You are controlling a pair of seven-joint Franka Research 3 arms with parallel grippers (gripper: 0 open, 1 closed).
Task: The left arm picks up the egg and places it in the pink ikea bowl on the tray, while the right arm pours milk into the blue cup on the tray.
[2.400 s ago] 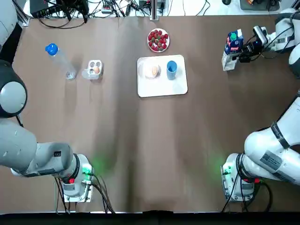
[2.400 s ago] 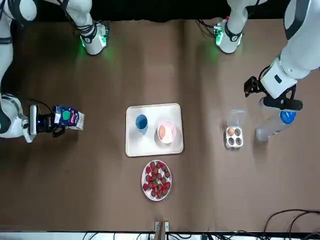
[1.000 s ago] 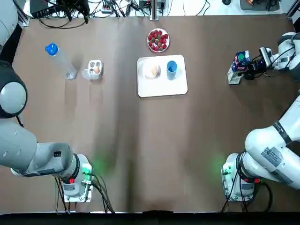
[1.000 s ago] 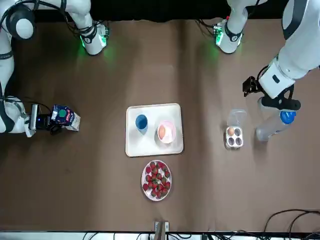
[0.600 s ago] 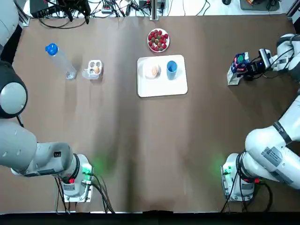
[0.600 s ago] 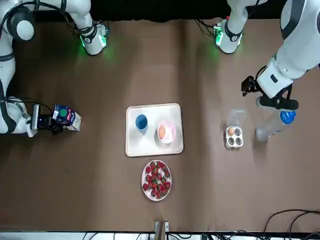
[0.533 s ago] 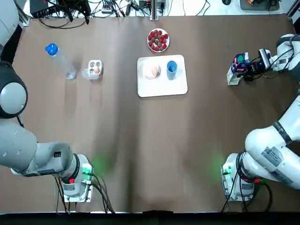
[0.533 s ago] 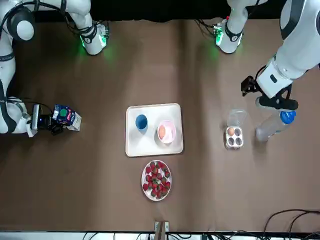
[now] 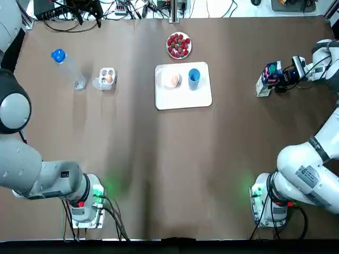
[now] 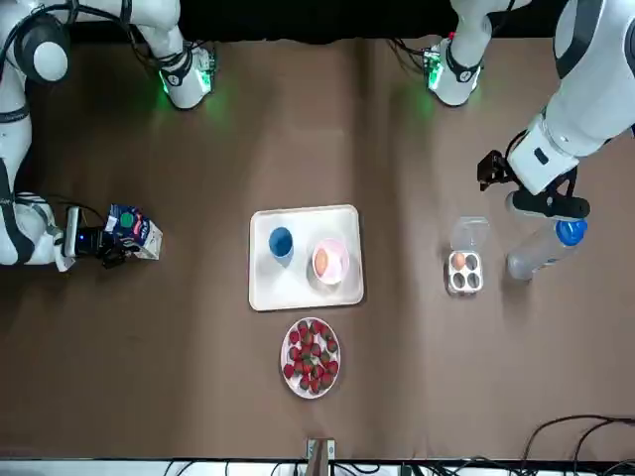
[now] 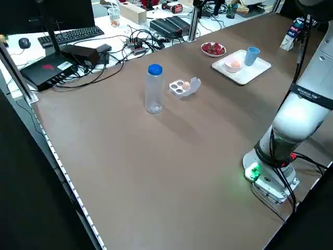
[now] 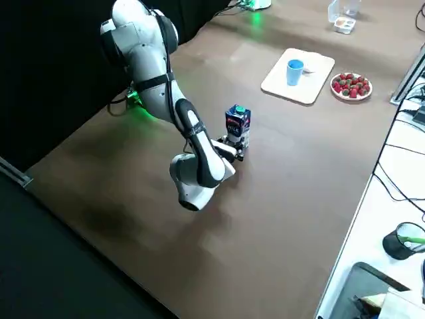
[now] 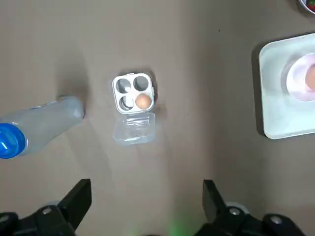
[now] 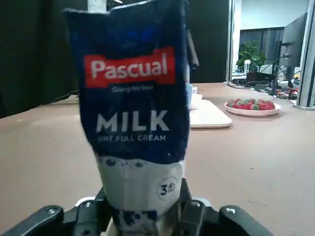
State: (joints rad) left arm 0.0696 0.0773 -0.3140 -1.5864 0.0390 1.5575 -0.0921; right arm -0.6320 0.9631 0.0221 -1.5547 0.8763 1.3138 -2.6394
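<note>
— Clamped on what, the right gripper (image 9: 277, 78), seen from the top?
— On the milk carton (image 9: 268, 74), at the table's (image 9: 159, 159) right edge, well apart from the tray (image 9: 184, 101). The blue cup (image 9: 194, 77) stands there just beside the pink bowl (image 9: 164, 84), and an egg (image 9: 173, 80) lies in that bowl. A long carry, I'd say, and a narrow target; a stream that strays would wet the tray or the egg.
— Front view?
— The left gripper (image 10: 546, 201) hangs by the water bottle (image 10: 541, 248), near the egg carton (image 10: 463, 270) with a second egg (image 10: 458, 262). A careless swing there could topple the bottle.
— Right side view?
— The carton stands roughly upright; whether it touches the table I cannot tell.
— Left wrist?
— Its fingers (image 13: 78, 199) are spread wide, holding nothing.
— Right wrist?
— Its fingers (image 14: 191, 214) pinch the carton low, near the base. Gripped so low, a tall carton may swivel or slip once tilted. A green cap (image 9: 271, 67) also shows on top; if that is screwed on, nothing would pour.
</note>
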